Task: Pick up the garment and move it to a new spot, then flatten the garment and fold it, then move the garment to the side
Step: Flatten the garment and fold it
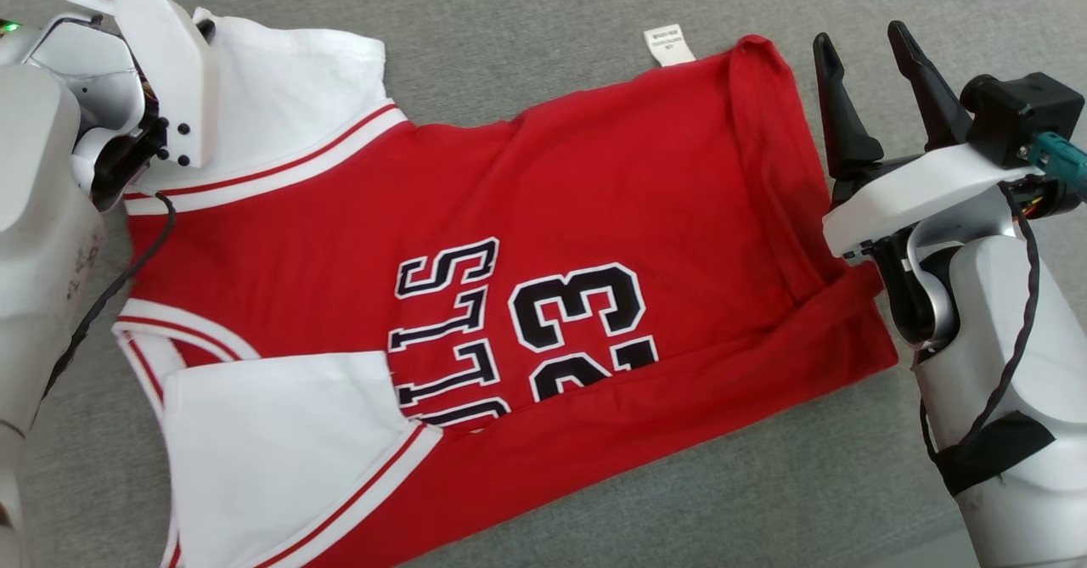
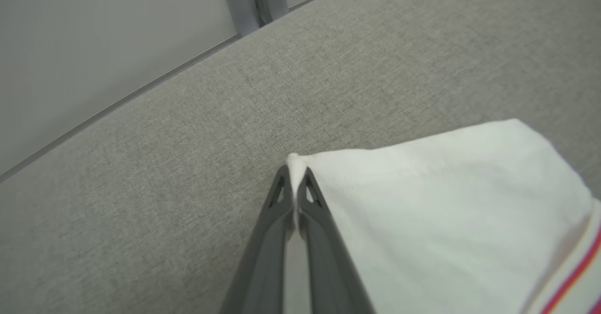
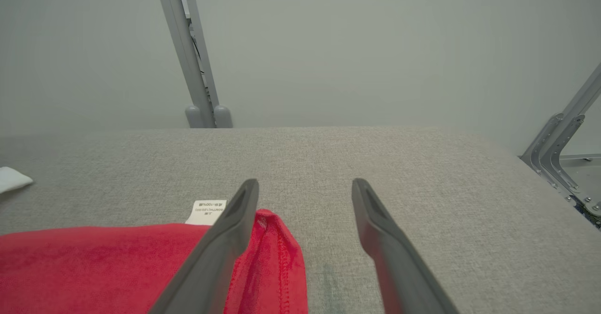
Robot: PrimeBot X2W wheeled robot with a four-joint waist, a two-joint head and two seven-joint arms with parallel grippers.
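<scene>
A red jersey (image 1: pixel 543 237) with white sleeves, black "23" and lettering lies spread on the grey table, collar end at the left, hem at the right. My left gripper (image 2: pixel 295 175) is shut on the corner of the far white sleeve (image 2: pixel 446 210); in the head view that arm's white bracket (image 1: pixel 161 67) covers the fingers over the sleeve (image 1: pixel 289 101). My right gripper (image 1: pixel 866 46) stands open just right of the red hem (image 1: pixel 764 126), nothing between its fingers. In the right wrist view its left finger (image 3: pixel 235 225) overlaps the hem's corner (image 3: pixel 277 257).
A white care label (image 1: pixel 673 45) sticks out beyond the jersey's far edge, also label (image 3: pixel 205 212). Grey fabric tabletop (image 1: pixel 543 16) surrounds the garment. Metal frame legs (image 3: pixel 197 70) stand beyond the far edge, and more frame (image 3: pixel 563 149) at the right.
</scene>
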